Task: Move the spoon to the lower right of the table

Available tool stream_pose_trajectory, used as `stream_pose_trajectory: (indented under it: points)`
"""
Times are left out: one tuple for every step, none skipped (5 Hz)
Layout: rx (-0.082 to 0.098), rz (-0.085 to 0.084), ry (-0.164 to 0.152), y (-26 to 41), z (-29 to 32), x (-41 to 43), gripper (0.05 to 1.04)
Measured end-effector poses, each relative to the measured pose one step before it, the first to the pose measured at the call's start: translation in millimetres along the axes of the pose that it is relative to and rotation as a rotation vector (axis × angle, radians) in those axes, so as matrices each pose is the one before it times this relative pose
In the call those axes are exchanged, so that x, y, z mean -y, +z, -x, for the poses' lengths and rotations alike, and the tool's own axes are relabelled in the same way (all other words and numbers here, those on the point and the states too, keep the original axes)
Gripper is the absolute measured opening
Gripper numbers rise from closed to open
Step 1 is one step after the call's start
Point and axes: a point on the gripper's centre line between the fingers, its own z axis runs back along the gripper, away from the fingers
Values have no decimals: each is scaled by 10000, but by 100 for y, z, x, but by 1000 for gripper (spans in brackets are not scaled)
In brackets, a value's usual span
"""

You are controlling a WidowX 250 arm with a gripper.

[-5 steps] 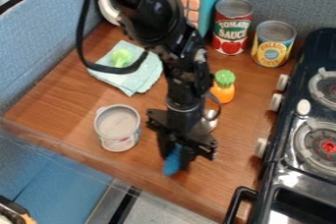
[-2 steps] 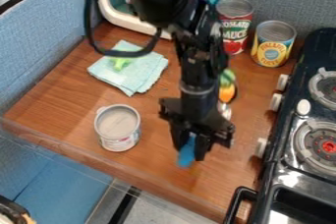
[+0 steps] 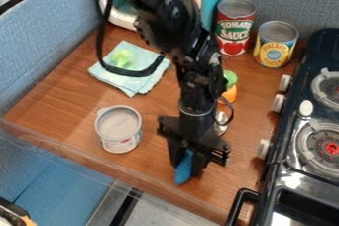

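1 camera looks down at a slant, fairly near, onto the table [image 3: 59, 106].

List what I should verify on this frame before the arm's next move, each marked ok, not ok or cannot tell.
1. Spoon held by its blue handle in the pincer: ok.
2. Handle over the lower right part of the table: ok, near the front edge, right of the can with the grey top.
3. Gap between spoon and that can: ok, bare wood shows between them.
4. Gap between spoon and stove: ok, wood shows there too.
5. Spoon lying flat on the table: cannot tell, its height is unclear from this angle.
6. Spoon released: not ok, the pincer has it.
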Motion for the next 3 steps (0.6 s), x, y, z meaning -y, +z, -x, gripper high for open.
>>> stream_pose_trajectory:
  points:
    - [237, -86, -119, 118, 799, 336, 792]
    - [1189, 25, 424, 3553, 129, -396, 999]
    - [771, 37, 233, 3428, -387, -313, 1004]
